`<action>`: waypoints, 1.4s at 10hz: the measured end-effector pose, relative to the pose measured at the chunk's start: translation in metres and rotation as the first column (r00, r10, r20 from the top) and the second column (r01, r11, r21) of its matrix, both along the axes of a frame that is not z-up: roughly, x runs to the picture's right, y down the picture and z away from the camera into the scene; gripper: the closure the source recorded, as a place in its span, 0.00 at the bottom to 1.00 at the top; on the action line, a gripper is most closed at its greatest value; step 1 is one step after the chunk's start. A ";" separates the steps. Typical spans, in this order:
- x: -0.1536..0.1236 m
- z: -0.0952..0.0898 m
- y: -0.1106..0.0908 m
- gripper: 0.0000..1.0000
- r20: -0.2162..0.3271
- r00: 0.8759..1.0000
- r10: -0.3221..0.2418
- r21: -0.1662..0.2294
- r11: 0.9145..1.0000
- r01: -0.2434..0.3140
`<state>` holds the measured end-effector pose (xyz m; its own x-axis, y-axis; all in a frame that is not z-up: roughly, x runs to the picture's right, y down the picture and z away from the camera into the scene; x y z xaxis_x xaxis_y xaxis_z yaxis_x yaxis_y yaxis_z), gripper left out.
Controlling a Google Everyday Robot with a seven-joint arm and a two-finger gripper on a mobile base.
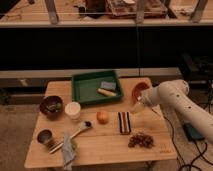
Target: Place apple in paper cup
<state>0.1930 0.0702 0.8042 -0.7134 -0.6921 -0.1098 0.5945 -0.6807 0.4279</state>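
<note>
Locate pincer [136, 106] right of ungrasped apple [102, 116], aperture open; find paper cup [73, 109] left of apple, mouth up to receive it.

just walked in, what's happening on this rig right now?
A white robot arm reaches in from the right. Its tool hangs over the right side of the wooden table, beside a red-orange bowl. The small round orange-yellow apple lies on the table left of the tool, apart from it. The short white paper cup stands upright just left of the apple. The apple is not picked up yet and not in the cup.
</note>
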 end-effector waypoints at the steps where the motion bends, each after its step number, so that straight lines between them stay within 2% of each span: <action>1: -0.002 0.002 -0.003 0.20 0.005 1.000 -0.001 0.000 1.000 0.001; 3: -0.015 0.007 0.001 0.20 0.060 0.997 -0.038 -0.005 0.999 0.038; 5: -0.048 0.008 0.018 0.20 0.132 0.987 -0.090 -0.019 0.995 0.093; 7: -0.096 0.018 0.038 0.20 0.208 0.968 -0.144 -0.038 0.987 0.155; 9: -0.132 0.030 0.059 0.20 0.265 0.944 -0.195 -0.043 0.976 0.213; 10: -0.150 0.041 0.073 0.20 0.300 0.927 -0.224 -0.043 0.968 0.248; 13: -0.176 0.054 0.091 0.20 0.359 0.897 -0.257 -0.047 0.955 0.293; 14: -0.182 0.056 0.095 0.20 0.373 0.891 -0.259 -0.050 0.953 0.298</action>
<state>0.0107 0.1650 0.8605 -0.8042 -0.4920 -0.3335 0.1799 -0.7362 0.6524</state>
